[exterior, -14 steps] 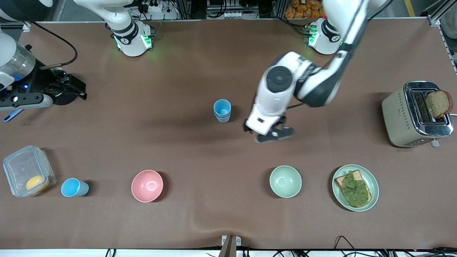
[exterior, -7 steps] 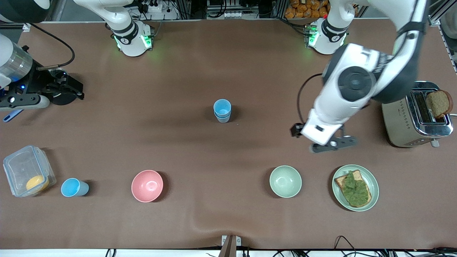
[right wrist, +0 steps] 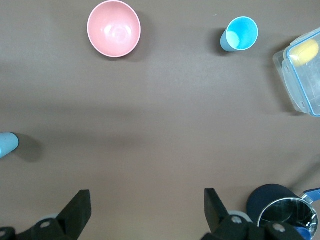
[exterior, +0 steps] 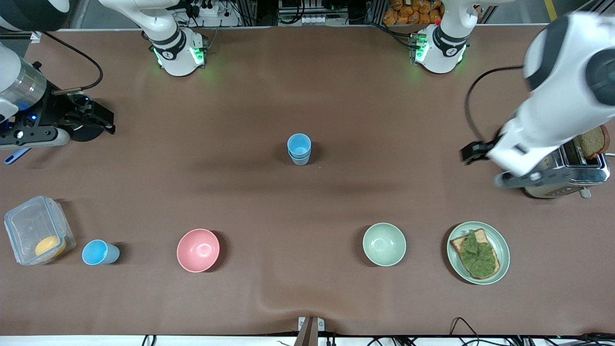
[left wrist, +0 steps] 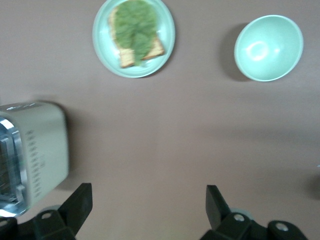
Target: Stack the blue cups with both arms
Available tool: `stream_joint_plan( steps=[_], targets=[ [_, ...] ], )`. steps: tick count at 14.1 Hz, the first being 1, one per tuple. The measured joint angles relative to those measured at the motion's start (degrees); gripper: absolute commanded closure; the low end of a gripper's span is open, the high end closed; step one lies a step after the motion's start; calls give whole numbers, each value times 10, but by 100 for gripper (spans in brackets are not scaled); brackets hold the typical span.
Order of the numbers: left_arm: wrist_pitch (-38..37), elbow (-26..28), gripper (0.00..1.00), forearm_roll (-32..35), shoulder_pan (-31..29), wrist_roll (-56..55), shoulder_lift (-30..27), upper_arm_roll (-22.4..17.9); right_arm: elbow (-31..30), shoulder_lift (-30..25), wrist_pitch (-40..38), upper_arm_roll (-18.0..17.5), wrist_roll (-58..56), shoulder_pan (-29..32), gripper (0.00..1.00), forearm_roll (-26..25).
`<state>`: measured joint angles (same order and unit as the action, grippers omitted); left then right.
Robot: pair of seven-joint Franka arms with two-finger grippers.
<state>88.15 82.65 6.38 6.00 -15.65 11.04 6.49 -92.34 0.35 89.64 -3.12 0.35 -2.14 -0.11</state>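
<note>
Two blue cups (exterior: 299,149) stand stacked one in the other at the middle of the table; their edge shows in the right wrist view (right wrist: 7,145). A single blue cup (exterior: 100,253) stands upright near the front camera toward the right arm's end, beside a clear box; it also shows in the right wrist view (right wrist: 240,34). My left gripper (exterior: 516,179) is open and empty, up in the air beside the toaster (exterior: 559,158); the left wrist view (left wrist: 148,202) shows bare table between its fingers. My right gripper (exterior: 103,122) is open and empty over bare table (right wrist: 147,205) at the right arm's end.
A pink bowl (exterior: 198,250) and a pale green bowl (exterior: 384,244) stand in the row near the front camera. A plate with topped toast (exterior: 478,252) lies beside the green bowl. The clear box (exterior: 36,235) holds something yellow. A dark round vessel (right wrist: 282,212) stands by my right gripper.
My left arm has swung away from beside the stacked cups toward the left arm's end, to the toaster, its gripper empty. The cups have not moved. The right arm has barely moved.
</note>
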Motion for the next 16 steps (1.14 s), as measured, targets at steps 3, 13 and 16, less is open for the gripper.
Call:
stream_joint_plan(
  steps=[3,13,16],
  targets=[
    [-16,22,0,-18,4,39,-50,-42,0,0,-3,0,0,0,0,0],
    [-28,43,0,-56,-15,113,-92,-67,0,0,-7,-3,0,-3,0,0],
    [-28,30,0,-57,-15,113,-93,-66,0,0,-5,-3,0,-4,0,0]
  ],
)
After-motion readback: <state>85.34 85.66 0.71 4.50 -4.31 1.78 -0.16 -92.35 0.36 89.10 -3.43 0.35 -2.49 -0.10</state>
